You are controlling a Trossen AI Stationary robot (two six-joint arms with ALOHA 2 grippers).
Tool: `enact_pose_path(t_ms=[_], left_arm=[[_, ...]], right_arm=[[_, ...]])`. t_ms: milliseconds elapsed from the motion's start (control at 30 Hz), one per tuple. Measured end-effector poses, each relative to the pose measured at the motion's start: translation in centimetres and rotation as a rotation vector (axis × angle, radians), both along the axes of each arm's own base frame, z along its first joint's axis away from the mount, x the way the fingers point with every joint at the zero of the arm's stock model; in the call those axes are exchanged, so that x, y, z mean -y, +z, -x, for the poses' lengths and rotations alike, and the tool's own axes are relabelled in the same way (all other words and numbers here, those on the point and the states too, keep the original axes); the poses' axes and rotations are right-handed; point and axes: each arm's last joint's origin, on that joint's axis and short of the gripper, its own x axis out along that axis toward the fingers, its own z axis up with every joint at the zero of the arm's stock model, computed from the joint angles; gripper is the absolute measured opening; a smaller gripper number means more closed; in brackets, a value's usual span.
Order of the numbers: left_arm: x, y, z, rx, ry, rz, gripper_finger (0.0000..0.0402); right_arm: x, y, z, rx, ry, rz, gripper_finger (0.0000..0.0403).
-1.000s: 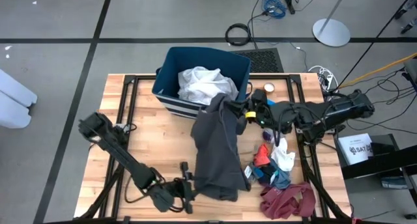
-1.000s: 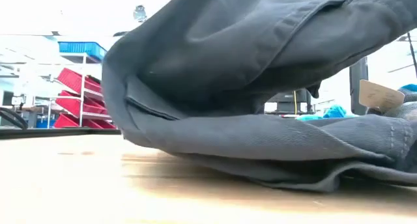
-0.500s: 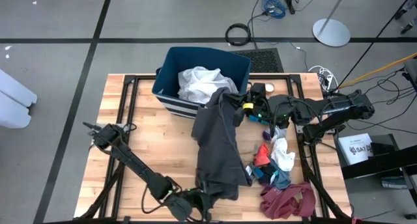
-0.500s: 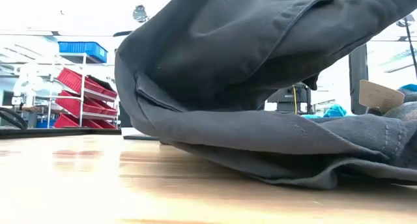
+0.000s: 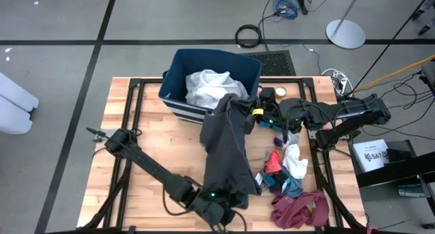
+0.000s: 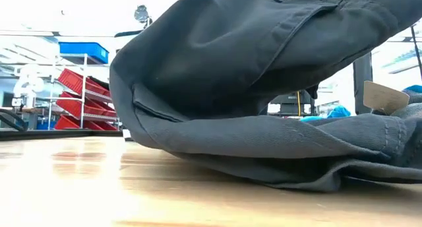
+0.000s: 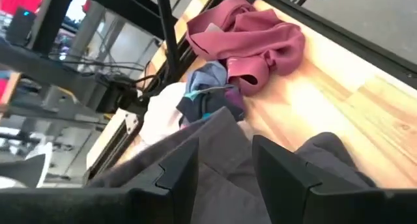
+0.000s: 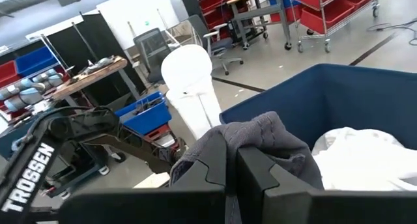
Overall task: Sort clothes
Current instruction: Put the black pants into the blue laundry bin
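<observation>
Dark grey garment (image 5: 228, 152) long axis runs bin (image 5: 178, 71) to near desk (image 5: 156, 145) edge. Right pincer (image 5: 248, 115) pinches its top end; left pincer (image 5: 234, 213), spread, sits at its bottom hem.

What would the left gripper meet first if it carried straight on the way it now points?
Probably the dark grey garment, lying right ahead of the left gripper; the small clothes pile lies farther on, though depth is unclear.

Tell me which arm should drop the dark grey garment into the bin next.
Right. The right claw is shut on the dark grey garment, holding its top edge up beside the blue bin. The left claw is open at the garment's far lower end.
</observation>
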Motion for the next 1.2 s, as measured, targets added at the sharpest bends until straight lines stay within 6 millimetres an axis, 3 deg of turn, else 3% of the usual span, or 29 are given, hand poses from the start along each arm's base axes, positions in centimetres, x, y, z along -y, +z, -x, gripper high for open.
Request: enact_pose_path(t_ms=[200, 300, 400, 567, 733, 833, 967, 1200], left_arm=[[-1.2, 0.7, -0.6, -0.017, -0.088, -0.272, 0.0153], [-2.2, 0.8, -1.2, -0.018, -0.069, -0.3, 0.0153], [-3.1, 1.0, -1.8, 0.01, 0.017, -0.207, 0.0153], [-3.1, 1.0, -2.3, 0.155, 0.245, 0.185, 0.0152], [-0.5, -1.3, -0.2, 0.19, 0.309, 0.157, 0.0139], [0.5, -3.3, 1.3, 0.153, 0.37, 0.226, 0.0133], [0.3, -6.5, 2.7, 0.158, 0.507, 0.305, 0.0132], [-0.3, -8.8, 2.8, 0.151, 0.555, 0.26, 0.0132]], right_arm=[[0.1, 0.0, -0.1, -0.002, 0.035, -0.008, 0.0], [0.2, -0.1, -0.1, -0.011, 0.037, -0.003, 0.0], [0.2, -0.1, -0.1, -0.016, 0.038, 0.0, 0.0], [0.3, -0.1, -0.1, -0.019, 0.036, 0.004, 0.0], [0.3, -0.1, 0.0, -0.028, 0.038, 0.017, 0.0], [0.3, -0.2, 0.0, -0.038, 0.037, 0.019, 0.0], [0.3, -0.3, 0.0, -0.045, 0.035, 0.02, 0.0], [0.4, -0.3, 0.0, -0.045, 0.031, 0.02, 0.0]])
